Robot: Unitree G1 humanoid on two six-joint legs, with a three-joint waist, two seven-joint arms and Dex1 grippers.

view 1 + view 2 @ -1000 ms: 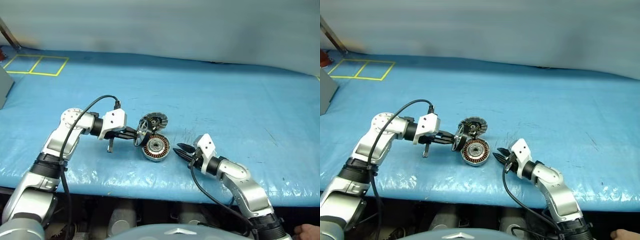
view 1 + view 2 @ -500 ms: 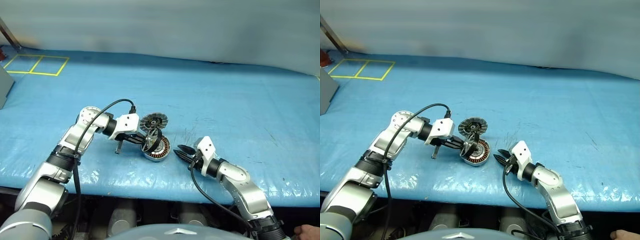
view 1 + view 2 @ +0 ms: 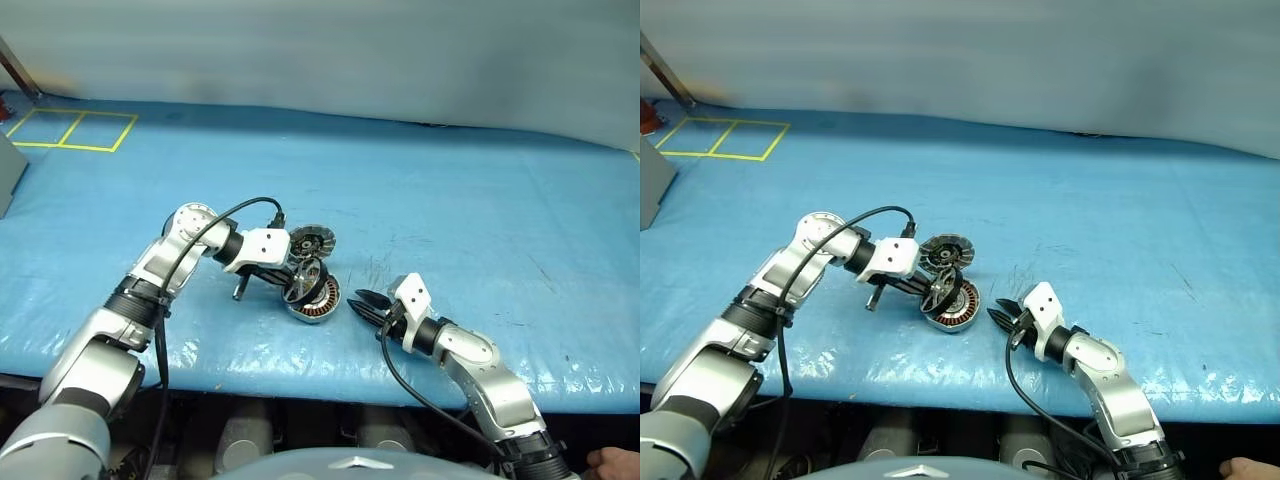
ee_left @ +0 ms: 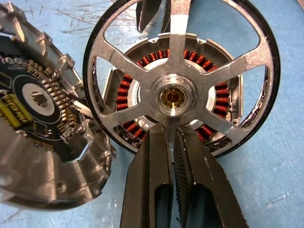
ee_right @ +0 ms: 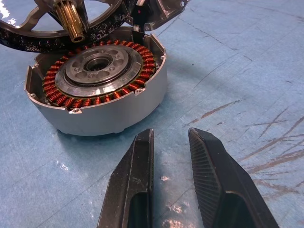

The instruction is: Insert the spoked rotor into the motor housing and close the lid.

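Note:
My left gripper is shut on the spoked rotor, pinching one silver spoke between its fingers. The rotor is a black ring with silver spokes and a brass shaft. It hangs tilted just above the motor housing. Copper windings of the housing show through the rotor's spokes. The lid, a grey slotted disc, lies just behind the housing and close to the rotor's edge. On the sheet to the right of the housing, my right gripper stands open with nothing between its fingers.
Everything rests on a blue sheet over the table, whose front edge runs just below the arms. Yellow tape squares mark the far left corner, and a grey box stands at the left edge.
My left gripper has carried the rotor to the right and a little down, turning it from beside the housing to tilted over it. The right gripper has not moved.

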